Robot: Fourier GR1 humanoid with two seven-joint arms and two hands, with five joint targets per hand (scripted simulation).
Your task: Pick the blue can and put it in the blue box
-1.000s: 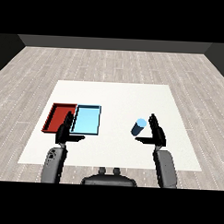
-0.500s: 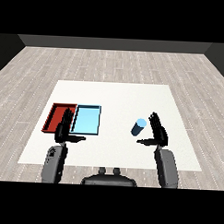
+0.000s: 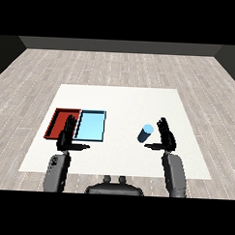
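Observation:
The blue can (image 3: 145, 133) stands upright on the white table, right of centre. My right hand (image 3: 165, 137) is just to its right, fingers straight and thumb reaching toward the can's base, with a small gap between palm and can. The light blue tray (image 3: 91, 125) lies left of centre with the red tray (image 3: 61, 122) beside it on the left. My left hand (image 3: 68, 135) hovers open over the near edges of the two trays, thumb pointing right.
The white table (image 3: 125, 103) stretches between the trays and the can. Its near edge runs beneath both forearms. Grey wood floor surrounds it.
My right hand has stayed in about the same place. The can, the trays and my left hand look unmoved.

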